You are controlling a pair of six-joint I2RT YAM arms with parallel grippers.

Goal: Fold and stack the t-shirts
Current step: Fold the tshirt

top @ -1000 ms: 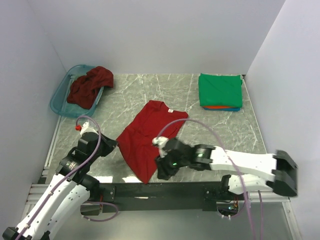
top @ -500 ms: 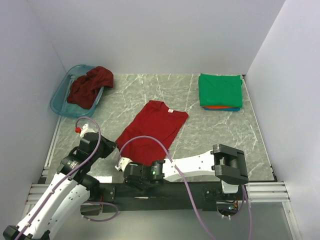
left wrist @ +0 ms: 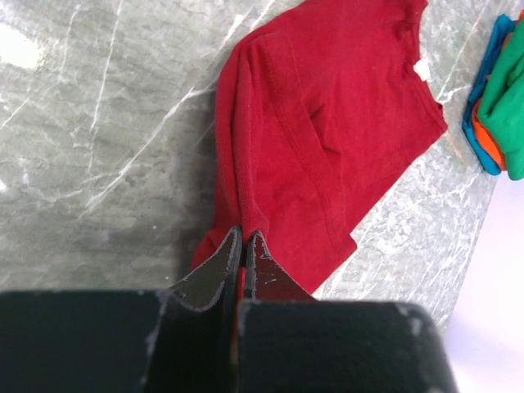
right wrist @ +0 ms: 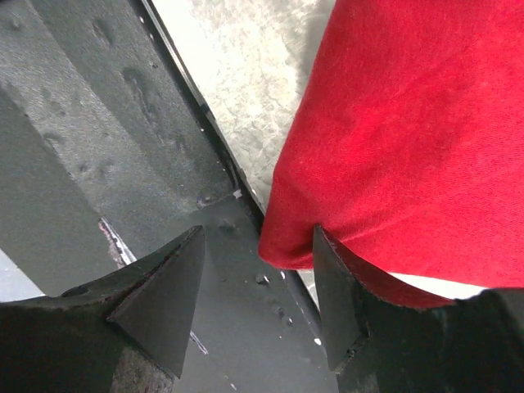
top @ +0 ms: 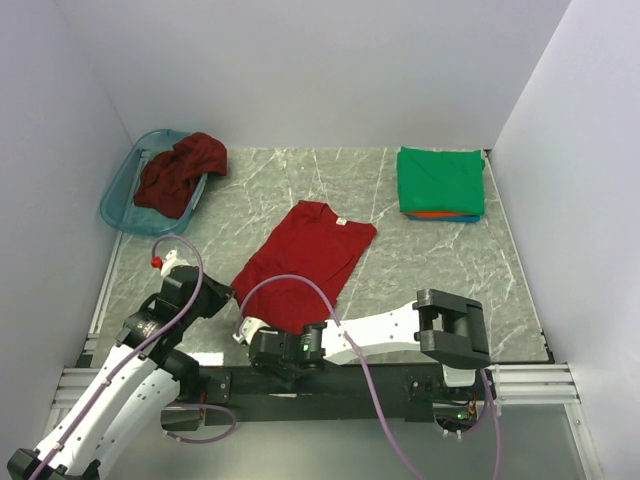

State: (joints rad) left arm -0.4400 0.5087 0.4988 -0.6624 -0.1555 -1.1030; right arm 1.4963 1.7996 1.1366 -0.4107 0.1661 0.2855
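A bright red t-shirt (top: 305, 262) lies spread on the marble table, its lower corner (right wrist: 286, 246) hanging over the near edge. My left gripper (left wrist: 244, 239) is shut on the shirt's left edge (top: 240, 285). My right gripper (right wrist: 258, 246) is open, low at the table's front edge (top: 262, 338). The hanging red corner sits between its fingers, close to the right fingertip (right wrist: 327, 262). A maroon t-shirt (top: 180, 170) is heaped in the teal basket (top: 118, 205). A folded green t-shirt (top: 440, 180) tops a stack (left wrist: 498, 90) with orange and blue cloth under it.
A dark metal rail (right wrist: 123, 123) runs along the table's near edge, right under my right gripper. The basket is at the back left and the folded stack at the back right. White walls close in both sides and the back.
My right arm swung from the shirt's right side to its near-left corner at the table edge, and its jaws widened. The shirt's lower part now lies flatter. The left arm barely moved.
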